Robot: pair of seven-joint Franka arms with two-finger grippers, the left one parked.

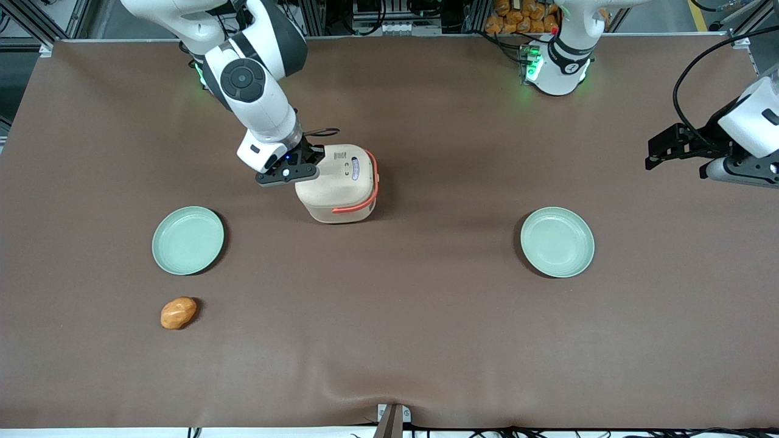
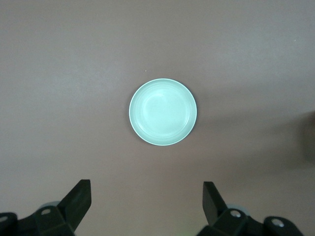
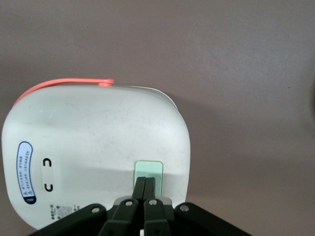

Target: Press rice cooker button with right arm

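The cream rice cooker [image 1: 338, 182] with its orange-red handle [image 1: 372, 182] stands mid-table, lid closed. My right arm [image 1: 255, 91] reaches down over its edge toward the working arm's end. The black gripper [image 1: 304, 159] is shut, fingers pressed together with nothing between them. In the right wrist view the cooker's lid [image 3: 93, 147] fills the lower left of the frame and the gripper [image 3: 145, 180] has its tips over the pale green button [image 3: 149, 169], at or just above it. A pale blue oval label [image 3: 23, 172] sits on the lid away from the button.
A mint-green plate [image 1: 187, 239] lies nearer the front camera toward the working arm's end, with an orange-brown bread roll [image 1: 178, 312] nearer still. A second mint-green plate [image 1: 557, 241] lies toward the parked arm's end and shows in the left wrist view [image 2: 163, 118].
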